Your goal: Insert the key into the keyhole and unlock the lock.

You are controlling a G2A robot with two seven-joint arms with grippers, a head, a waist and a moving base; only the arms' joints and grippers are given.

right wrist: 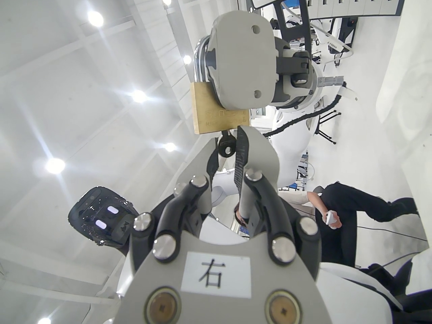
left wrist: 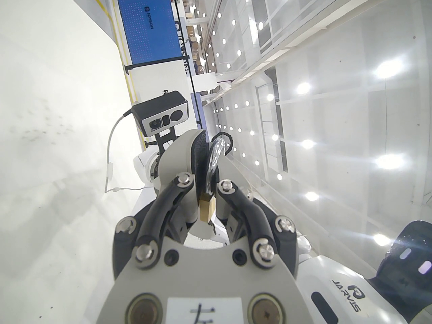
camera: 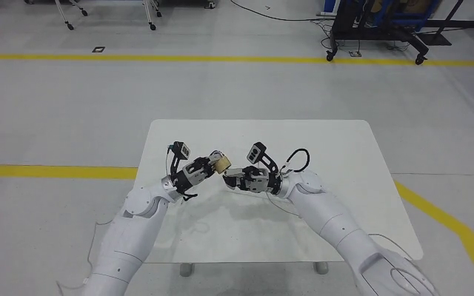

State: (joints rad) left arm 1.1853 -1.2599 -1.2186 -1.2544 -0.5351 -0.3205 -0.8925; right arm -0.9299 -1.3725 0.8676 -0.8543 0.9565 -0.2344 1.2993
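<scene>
One lock [camera: 221,162], one key [right wrist: 226,144] and two hands meet over the white worktop [camera: 333,148], a little to the left of its middle and well in from every edge.

The left hand [camera: 213,164] has its fingers closed on the brass padlock and holds it up off the worktop, with the brass body pointing toward the other arm. The right hand [camera: 232,177] faces it from just beside. Its two fingers are drawn in on the key's dark head, one black pad [right wrist: 240,151] against the head's side.

In the right wrist view the lock's broad brass face is partly covered by the back of a left-hand finger [right wrist: 240,65]. The silver shackle [right wrist: 199,58] rises at the far end, and the key's head sits right under the lock's bottom edge. The blade is hidden there, so how deep it goes into the keyhole cannot be told.

In the left wrist view the same lock is edge-on, a thin brass strip [left wrist: 206,209] between that hand's linkages. The shackle's loop lies beyond it, pressed against a ribbed black pad [left wrist: 199,155].

The top view gives the place: both hands tip to tip, with the lock a small brass block between them.
</scene>
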